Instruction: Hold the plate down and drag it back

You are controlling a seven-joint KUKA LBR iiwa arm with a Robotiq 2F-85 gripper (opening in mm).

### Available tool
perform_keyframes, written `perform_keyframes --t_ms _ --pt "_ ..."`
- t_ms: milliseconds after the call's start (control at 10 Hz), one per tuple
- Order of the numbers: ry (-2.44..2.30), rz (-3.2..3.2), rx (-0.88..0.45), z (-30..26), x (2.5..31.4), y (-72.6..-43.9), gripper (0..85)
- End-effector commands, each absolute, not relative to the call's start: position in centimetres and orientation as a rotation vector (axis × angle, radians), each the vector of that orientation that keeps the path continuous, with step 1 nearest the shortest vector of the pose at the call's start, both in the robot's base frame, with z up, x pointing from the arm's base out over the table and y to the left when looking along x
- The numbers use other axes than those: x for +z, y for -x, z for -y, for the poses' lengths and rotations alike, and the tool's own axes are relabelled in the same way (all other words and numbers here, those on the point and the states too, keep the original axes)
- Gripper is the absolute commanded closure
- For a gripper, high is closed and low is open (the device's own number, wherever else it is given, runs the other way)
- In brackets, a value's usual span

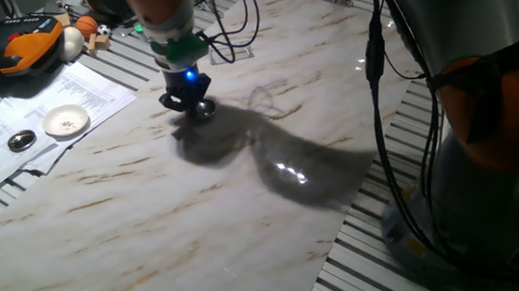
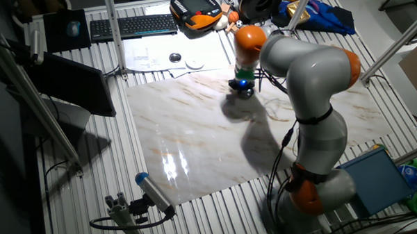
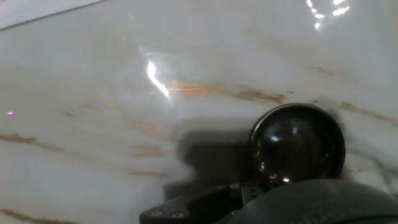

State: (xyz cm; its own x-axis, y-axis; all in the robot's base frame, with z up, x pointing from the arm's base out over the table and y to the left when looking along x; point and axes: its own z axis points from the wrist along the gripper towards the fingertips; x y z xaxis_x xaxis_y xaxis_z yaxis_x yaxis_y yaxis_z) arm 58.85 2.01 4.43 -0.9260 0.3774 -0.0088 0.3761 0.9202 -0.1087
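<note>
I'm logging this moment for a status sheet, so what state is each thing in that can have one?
gripper: low over the marble board, at the plate; shut.
plate: upright on the board, partly under the gripper.
white saucer: upright on the papers, off the board.
orange handheld controller: lying at the table's edge, untouched.

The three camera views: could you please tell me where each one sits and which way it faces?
One fixed view: raised beside the marble table, looking down at a slant; gripper pressing the plate, arm base at right.
The other fixed view: high overhead, looking down; the whole arm shows.
Hand view: on the hand, looking down at the plate; dark gripper parts below.
Both fixed views share the white saucer.
</note>
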Motion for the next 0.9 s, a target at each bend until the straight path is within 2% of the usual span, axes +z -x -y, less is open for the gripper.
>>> perform_keyframes --t_ms 0,500,700,800 --pt "0.602 3.059 0.184 -2.6 5.0 -59.0 85.0" --pt "0.538 3.081 0.149 -5.4 11.5 -59.0 85.0" --pt "0.441 3.081 0.076 -5.0 13.9 -58.6 85.0" --pt "0.386 3.092 0.041 -4.9 15.1 -57.6 85.0"
